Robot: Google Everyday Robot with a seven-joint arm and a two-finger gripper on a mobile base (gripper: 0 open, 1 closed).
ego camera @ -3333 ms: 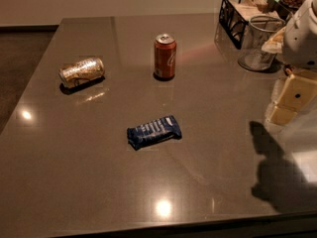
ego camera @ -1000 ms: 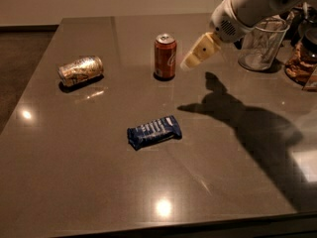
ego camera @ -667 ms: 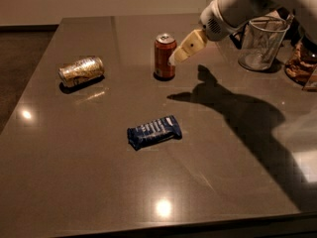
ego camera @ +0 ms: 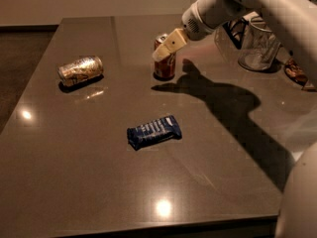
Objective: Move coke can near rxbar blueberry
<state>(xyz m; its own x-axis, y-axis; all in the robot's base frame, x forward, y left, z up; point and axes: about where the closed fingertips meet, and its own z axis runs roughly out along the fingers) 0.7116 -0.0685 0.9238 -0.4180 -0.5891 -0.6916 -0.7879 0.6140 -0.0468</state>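
Red-orange coke can stands upright at the far centre of the table, the gripper across its top; it is open, not gripping the can. The rxbar blueberry lies nearer, well apart.

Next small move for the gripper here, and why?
Probably ease the gripper a bit lower, to mid-height on the coke can. In this view it overlaps only the can's upper part, and I cannot tell whether it touches. The can stands upright, well behind the rxbar, so it likely needs a secure grasp before any carry toward the bar.
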